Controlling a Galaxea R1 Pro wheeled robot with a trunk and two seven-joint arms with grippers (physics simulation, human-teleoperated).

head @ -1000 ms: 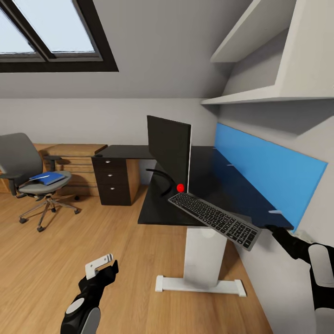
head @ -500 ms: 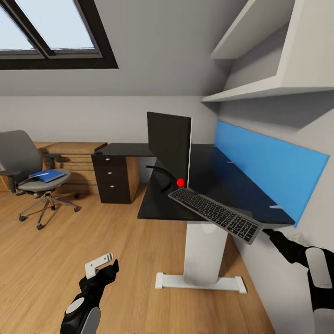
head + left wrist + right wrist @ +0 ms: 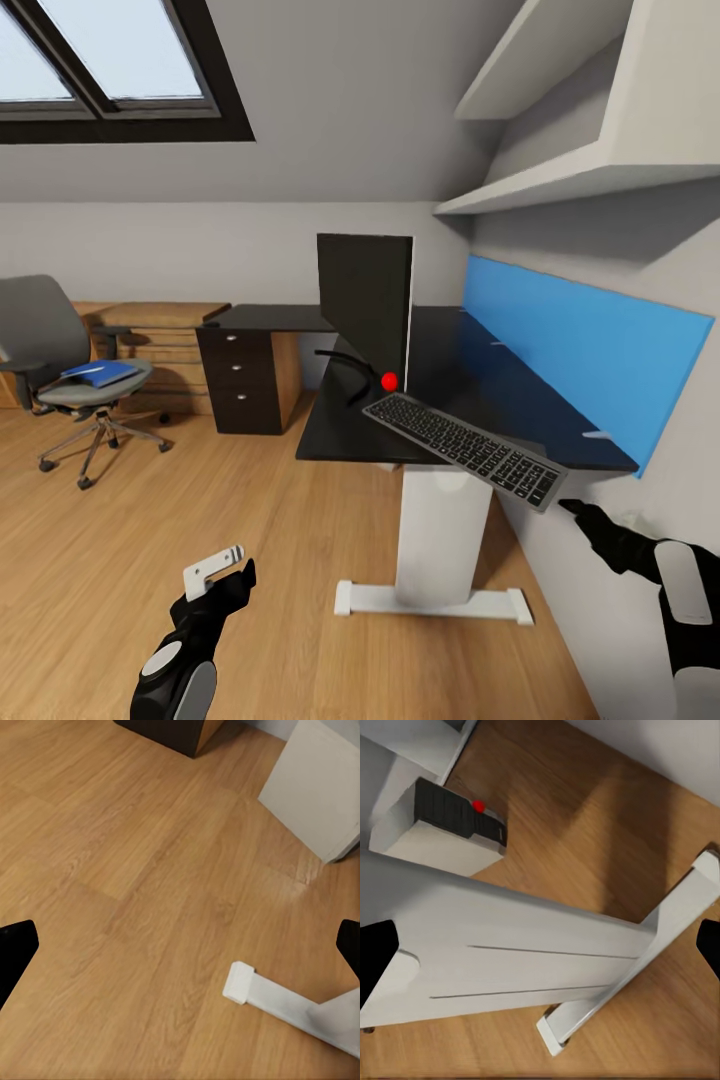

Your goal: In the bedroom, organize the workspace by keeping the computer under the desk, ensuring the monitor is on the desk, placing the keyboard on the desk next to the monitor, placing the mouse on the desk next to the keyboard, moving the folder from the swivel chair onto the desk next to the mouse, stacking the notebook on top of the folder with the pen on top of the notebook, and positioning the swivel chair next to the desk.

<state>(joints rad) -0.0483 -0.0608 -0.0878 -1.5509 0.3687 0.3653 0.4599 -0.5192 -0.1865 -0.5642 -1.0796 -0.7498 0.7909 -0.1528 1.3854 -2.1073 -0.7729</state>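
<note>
The black desk (image 3: 470,385) carries the upright monitor (image 3: 365,300), seen almost edge-on. The keyboard (image 3: 465,450) lies tilted across the desk's front edge, and its right end hangs out past the edge. My right gripper (image 3: 566,507) is open just below and right of that end, holding nothing. In the right wrist view a small white-grey box with a dark panel, the computer (image 3: 450,825), sits on the floor beyond the desk's white leg (image 3: 510,952). The swivel chair (image 3: 50,350) stands far left with the blue folder (image 3: 100,374) on its seat. My left gripper (image 3: 222,572) hangs open over bare floor.
A red dot (image 3: 389,381) shows at the monitor's foot. The blue wall panel (image 3: 580,350) and white shelves (image 3: 570,175) run along the right wall. Low wooden cabinets (image 3: 150,335) stand behind the chair. Dark drawers (image 3: 240,380) close off the desk's left end.
The whole view has shifted slightly as the camera moved. My right gripper has dropped lower and drawn a little away from the keyboard's right end. The left arm is unchanged.
</note>
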